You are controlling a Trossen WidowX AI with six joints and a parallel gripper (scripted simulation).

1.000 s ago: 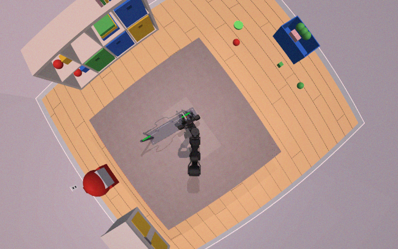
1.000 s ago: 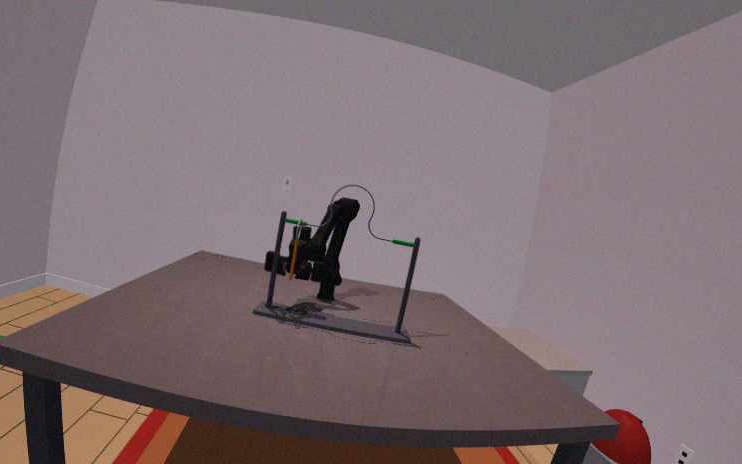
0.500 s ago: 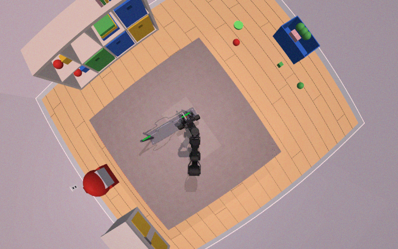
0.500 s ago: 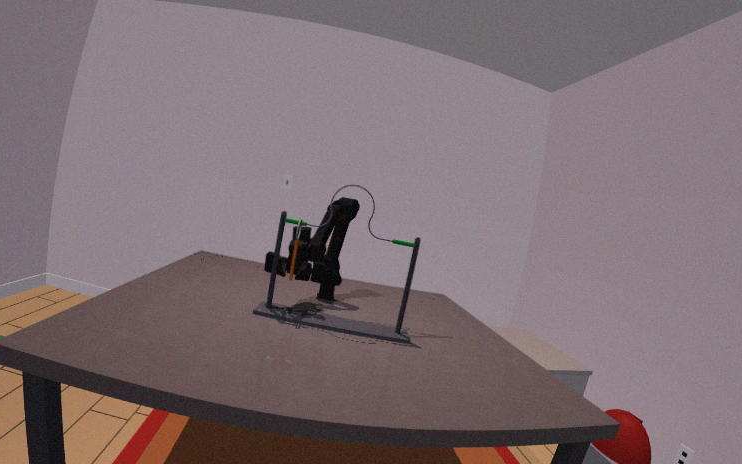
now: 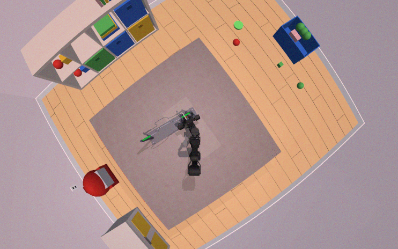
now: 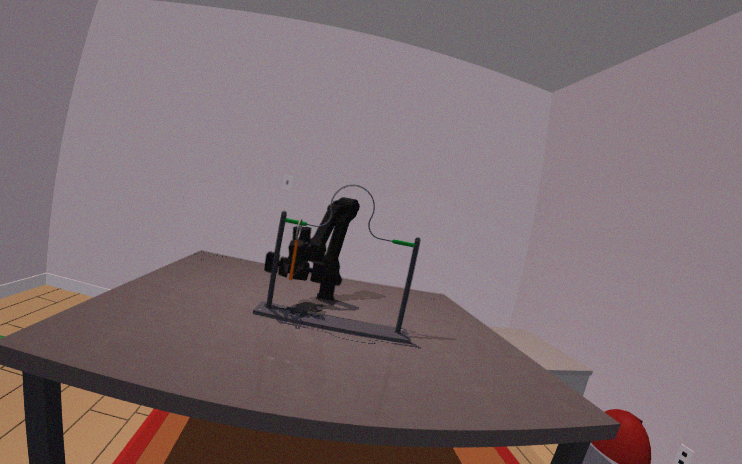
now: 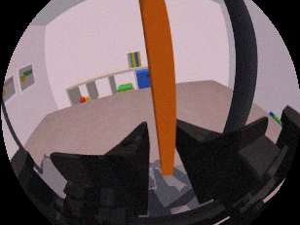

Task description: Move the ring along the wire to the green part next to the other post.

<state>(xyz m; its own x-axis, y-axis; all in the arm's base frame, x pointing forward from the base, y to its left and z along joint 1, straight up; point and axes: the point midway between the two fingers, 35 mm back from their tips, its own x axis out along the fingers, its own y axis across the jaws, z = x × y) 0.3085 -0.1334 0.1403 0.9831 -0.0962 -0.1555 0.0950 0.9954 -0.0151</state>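
The ring [image 6: 299, 229] hangs around the green part [image 6: 292, 221] [image 5: 188, 114] beside the left post [image 6: 274, 265] in the exterior view. Its orange handle [image 6: 293, 259] [image 7: 162, 72] points down. My gripper [image 7: 158, 124] [image 6: 296, 253] is at the handle, with one finger on each side. The fingers are still apart; the handle lies close to the right finger in the wrist view, with a narrow gap on the left. The ring is out of the wrist view. The other green part [image 6: 404, 242] [image 5: 146, 138] is beside the right post [image 6: 408, 288].
The thin grey wire [image 6: 353, 185] rises in a tall loop between the green parts. The near post also stands close on the right in the wrist view [image 7: 243, 62]. The posts stand on a dark base [image 6: 356, 327] on the table [image 6: 304, 380].
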